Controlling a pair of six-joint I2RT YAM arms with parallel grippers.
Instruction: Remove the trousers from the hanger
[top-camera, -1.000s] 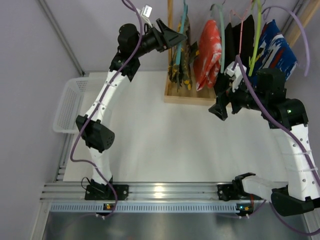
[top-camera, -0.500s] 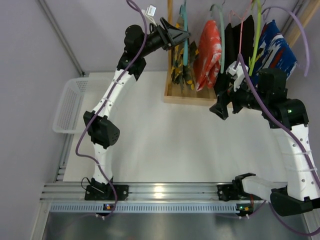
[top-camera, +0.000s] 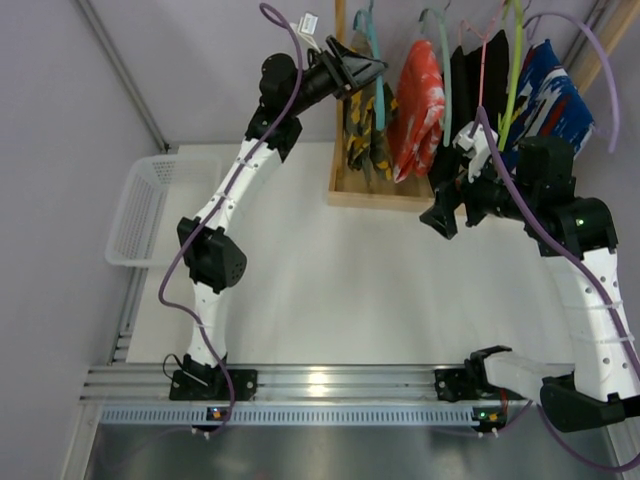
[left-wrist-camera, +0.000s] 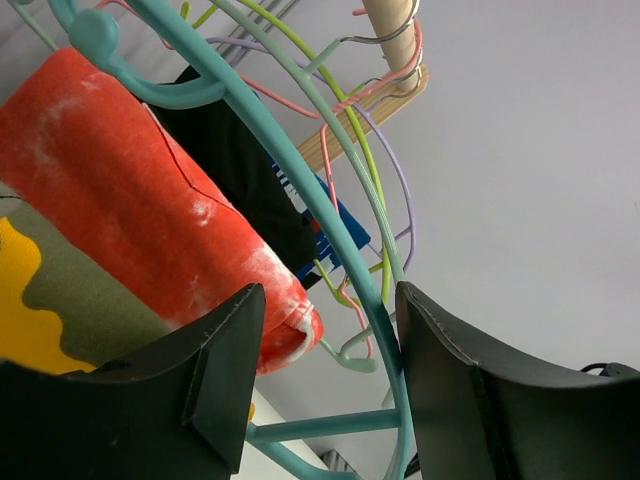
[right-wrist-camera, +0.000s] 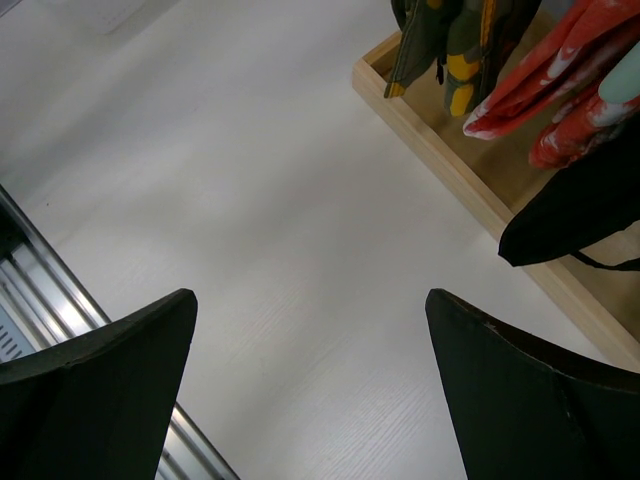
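Left gripper (left-wrist-camera: 330, 300): jaws parted, straddling the teal hanger (left-wrist-camera: 300, 190) wire, upper centre | Right gripper (right-wrist-camera: 310, 300): jaws wide, holding nothing, above table (right-wrist-camera: 250, 200) | camouflage trousers (top-camera: 362, 135), red-orange trousers (top-camera: 418, 95), black trousers (top-camera: 466, 85): hanging upper centre, long axes vertical, lower ends pointing at wooden tray (top-camera: 385, 197)

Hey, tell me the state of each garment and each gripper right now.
Camouflage trousers: hanging from the teal hanger.
Red-orange trousers: hanging.
Black trousers: hanging.
Left gripper: open, teal hanger between its fingers.
Right gripper: open, holding nothing.
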